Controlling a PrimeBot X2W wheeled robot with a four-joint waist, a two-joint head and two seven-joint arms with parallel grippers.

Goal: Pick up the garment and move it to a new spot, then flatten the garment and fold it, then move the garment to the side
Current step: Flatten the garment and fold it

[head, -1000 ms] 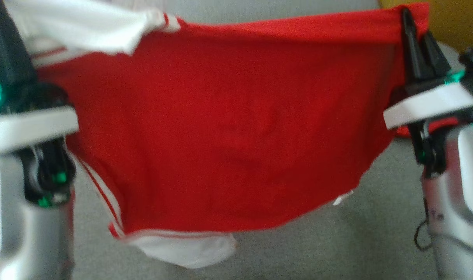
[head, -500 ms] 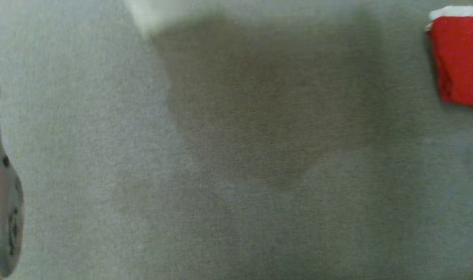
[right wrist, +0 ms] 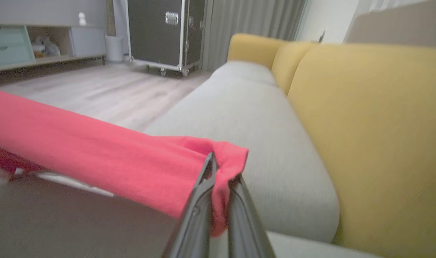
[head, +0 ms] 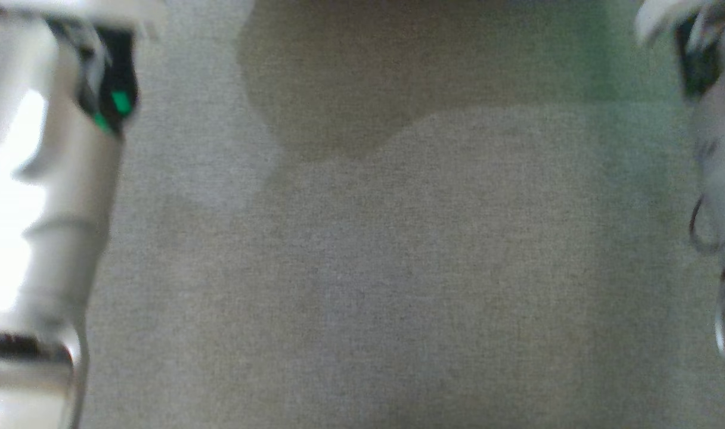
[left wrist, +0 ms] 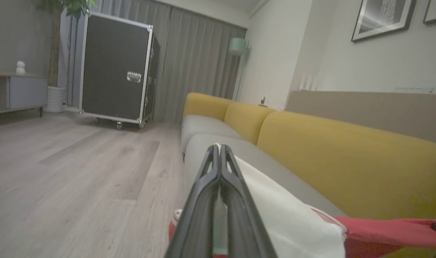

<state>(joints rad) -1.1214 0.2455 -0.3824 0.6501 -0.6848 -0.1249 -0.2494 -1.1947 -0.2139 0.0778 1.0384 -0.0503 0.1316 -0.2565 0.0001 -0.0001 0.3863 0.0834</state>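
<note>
The left gripper (left wrist: 219, 148) has its jaws pinched narrow on the white end of the garment (left wrist: 297, 225), a red shirt with white trim. It hangs stretched between the two arms, long axis running left to right, above the grey sofa (right wrist: 246, 107) seat. The right gripper (right wrist: 223, 168) jaws clamp its bunched red corner.

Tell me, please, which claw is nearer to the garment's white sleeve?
Left. The left claw is shut right at the white sleeve; the right claw grips the red end, apart from it.
</note>
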